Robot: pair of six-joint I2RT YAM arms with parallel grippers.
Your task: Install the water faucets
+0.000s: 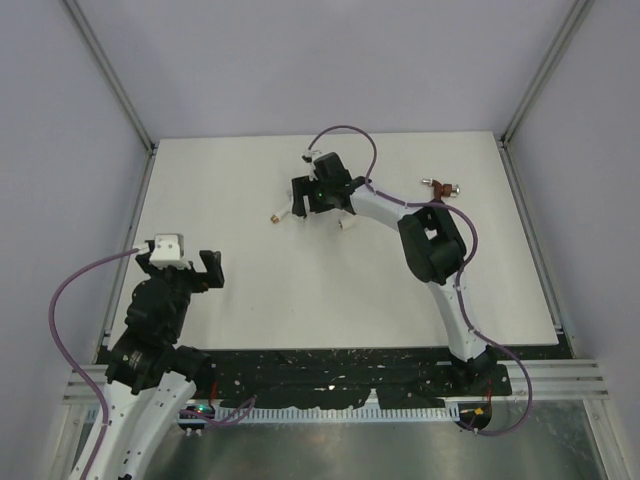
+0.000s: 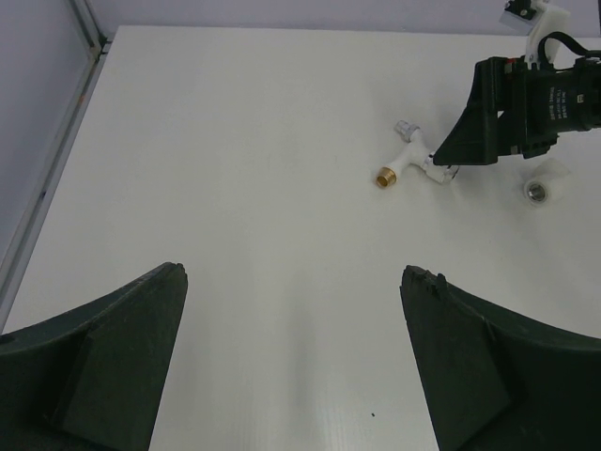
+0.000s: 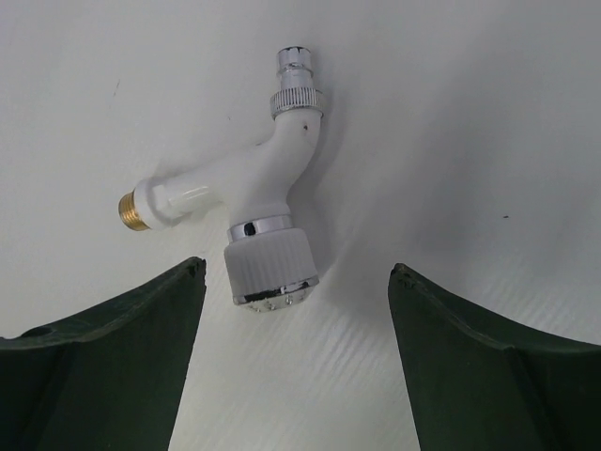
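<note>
White table (image 1: 250, 290), grey walls, metal frame posts at the corners. Near left: left gripper (image 2: 293, 271) above bare table, fingers spread wide, holding nothing. Past mid-table toward the far side: right gripper (image 3: 296, 271) also spread wide, low over the white faucet (image 3: 272, 183), one finger on each side of it, neither touching it in the wrist view. Faucet lies flat on the table, brass threaded end (image 3: 134, 210) pointing left, silvery knob (image 3: 272, 272) toward the gripper. White elbow fitting (image 2: 537, 188) on the table near it, to the right. Dark red faucet (image 1: 438, 186) far right, lying on the table, well apart from both grippers
</note>
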